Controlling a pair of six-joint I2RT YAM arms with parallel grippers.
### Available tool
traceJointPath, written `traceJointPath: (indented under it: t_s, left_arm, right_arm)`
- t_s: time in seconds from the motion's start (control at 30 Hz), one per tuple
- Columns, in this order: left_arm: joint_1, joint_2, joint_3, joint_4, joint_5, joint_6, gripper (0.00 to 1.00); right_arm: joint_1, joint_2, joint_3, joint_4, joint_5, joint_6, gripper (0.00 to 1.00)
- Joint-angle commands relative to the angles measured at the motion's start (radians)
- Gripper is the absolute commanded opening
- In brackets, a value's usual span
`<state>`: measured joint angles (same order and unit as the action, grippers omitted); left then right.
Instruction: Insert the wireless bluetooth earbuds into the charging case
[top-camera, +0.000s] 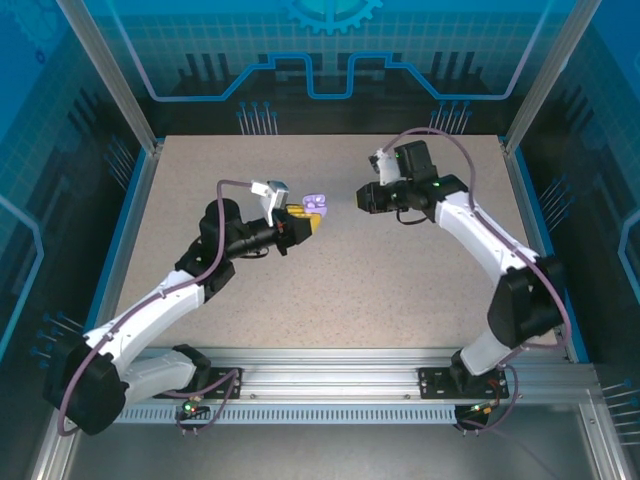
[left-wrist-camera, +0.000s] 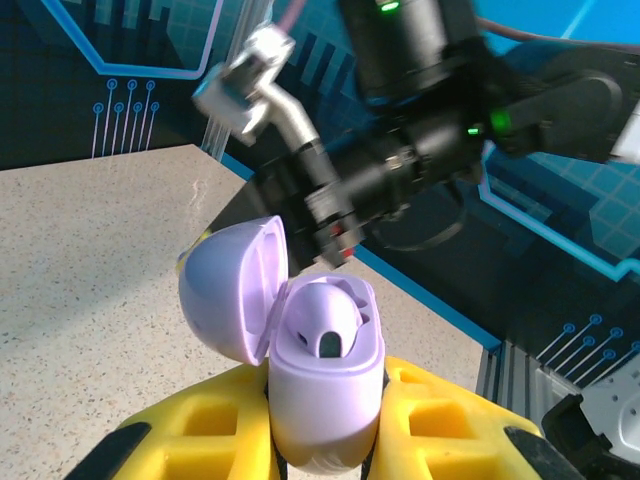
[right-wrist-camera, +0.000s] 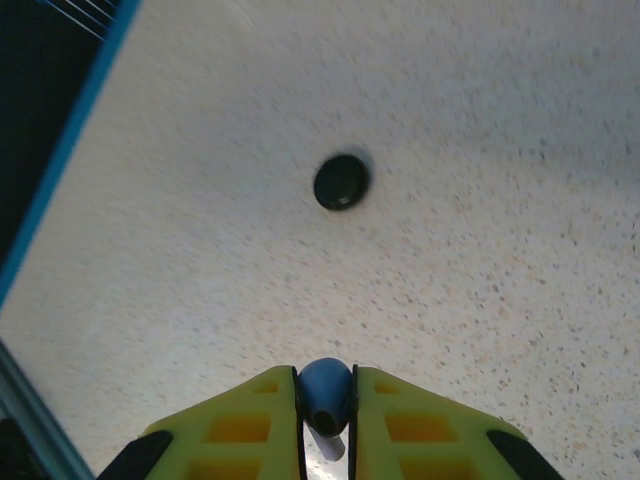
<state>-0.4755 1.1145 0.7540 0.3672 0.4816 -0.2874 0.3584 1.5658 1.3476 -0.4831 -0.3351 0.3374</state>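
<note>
1. An aluminium rail runs along the near edge and carries both arm bases.
2. Beyond it lies a speckled beige tabletop, bordered in blue and bare near the rail.
3. Left of centre, the left jaws are clamped on an open lilac charging case, held off the surface with its lid tipped left. A lilac earbud sits inside it.
4. Just right of that, the right jaws are pinched on a pale earbud, above a small round black object lying on the tabletop.
5. Blue translucent walls printed with circuit lines enclose the far side and both flanks.
</note>
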Motion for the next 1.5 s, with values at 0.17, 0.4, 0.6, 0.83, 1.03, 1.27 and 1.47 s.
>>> traceJointPath:
  t_s: [0.17,0.4,0.6,0.83,1.03,1.27,1.47]
  left_arm:
    - [0.0,0.047,0.0,0.127,-0.014,-0.059,0.0]
    - [-0.021,0.089,0.033,0.167,-0.004,-0.078,0.0]
    - [-0.053,0.115,0.067,0.182,0.004,-0.079,0.0]
    - [-0.076,0.128,0.082,0.247,0.037,-0.095,0.0]
    - [-0.101,0.137,0.114,0.255,0.057,-0.09,0.0]
    - [-0.118,0.149,0.148,0.25,0.065,-0.09,0.0]
    - [-0.124,0.148,0.159,0.245,0.073,-0.085,0.0]
  right_arm:
    - [-0.019,-0.199,-0.071,0.127,-0.126,0.08,0.17]
    - [-0.019,-0.34,-0.106,0.192,-0.157,0.111,0.18]
    - [-0.006,-0.415,-0.132,0.251,-0.189,0.118,0.19]
    - [0.044,-0.476,-0.161,0.33,-0.184,0.134,0.19]
    - [0.084,-0.488,-0.156,0.357,-0.149,0.145,0.2]
    - [0.144,-0.485,-0.151,0.375,-0.107,0.14,0.2]
    - [0.162,-0.473,-0.139,0.375,-0.1,0.132,0.2]
